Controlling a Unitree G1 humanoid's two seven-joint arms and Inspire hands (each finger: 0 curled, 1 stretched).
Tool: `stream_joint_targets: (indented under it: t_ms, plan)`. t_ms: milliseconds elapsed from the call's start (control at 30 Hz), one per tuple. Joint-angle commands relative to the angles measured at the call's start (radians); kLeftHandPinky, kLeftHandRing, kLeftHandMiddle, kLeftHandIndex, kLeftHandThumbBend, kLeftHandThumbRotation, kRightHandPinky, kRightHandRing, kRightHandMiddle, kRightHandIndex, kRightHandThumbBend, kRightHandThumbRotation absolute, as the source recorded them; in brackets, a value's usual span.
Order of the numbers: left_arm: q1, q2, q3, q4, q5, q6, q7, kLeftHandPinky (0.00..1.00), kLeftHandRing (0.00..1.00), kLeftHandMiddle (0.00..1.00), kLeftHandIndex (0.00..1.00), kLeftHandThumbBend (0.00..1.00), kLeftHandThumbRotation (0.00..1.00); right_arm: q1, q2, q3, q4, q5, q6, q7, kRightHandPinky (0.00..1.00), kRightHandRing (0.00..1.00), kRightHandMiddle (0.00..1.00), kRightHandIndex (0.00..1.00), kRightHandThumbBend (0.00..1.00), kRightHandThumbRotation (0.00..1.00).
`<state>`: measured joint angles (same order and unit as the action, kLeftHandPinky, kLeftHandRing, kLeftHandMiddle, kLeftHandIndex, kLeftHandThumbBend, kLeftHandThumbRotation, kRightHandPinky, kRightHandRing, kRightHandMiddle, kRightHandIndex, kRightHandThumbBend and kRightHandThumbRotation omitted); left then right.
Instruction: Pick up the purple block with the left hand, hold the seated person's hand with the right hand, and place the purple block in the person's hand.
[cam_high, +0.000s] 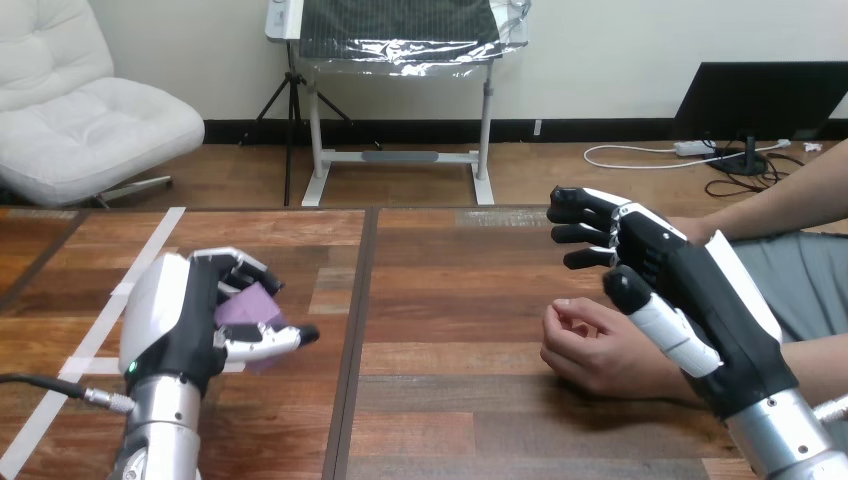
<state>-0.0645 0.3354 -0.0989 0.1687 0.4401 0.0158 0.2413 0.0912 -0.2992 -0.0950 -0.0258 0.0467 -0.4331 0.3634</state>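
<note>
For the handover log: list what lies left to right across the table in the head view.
Left to right: white tape strip → left hand curled round the purple block → dark seam → person's hand → right hand, open, above it.

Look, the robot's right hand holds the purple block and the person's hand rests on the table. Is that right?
Not quite. The head view shows the purple block in the robot's left hand, fingers curled round it, not in its right hand. The person's hand does rest on the table.
</note>
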Motion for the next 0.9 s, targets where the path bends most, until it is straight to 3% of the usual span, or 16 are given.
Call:
stream_joint_targets:
  t_ms: [0,333,667,867]
  plan:
    - [-0.016,-0.003,0.029,-0.111,0.001,-0.022,0.006,0.4,0.42,0.46,0.44,0.81,0.0,-0.088,-0.043,-0.031,0.032,-0.033,-0.039,-0.026,0.74,0.81,0.83,0.82,0.83,0.85]
    - [0.009,-0.013,0.033,-0.198,-0.001,-0.013,-0.005,0.38,0.4,0.45,0.43,0.81,0.0,-0.13,-0.107,-0.033,0.118,-0.107,-0.086,-0.042,0.76,0.83,0.85,0.85,0.84,0.82]
    - [0.033,-0.027,0.041,-0.28,0.0,0.01,-0.024,0.37,0.39,0.44,0.43,0.8,0.0,-0.163,-0.195,-0.028,0.165,-0.209,-0.081,-0.063,0.76,0.84,0.87,0.88,0.86,0.74]
    - [0.044,-0.034,0.051,-0.307,-0.004,0.008,-0.036,0.35,0.38,0.44,0.43,0.8,0.0,-0.184,-0.237,-0.027,0.199,-0.231,-0.084,-0.06,0.75,0.85,0.88,0.89,0.86,0.69]
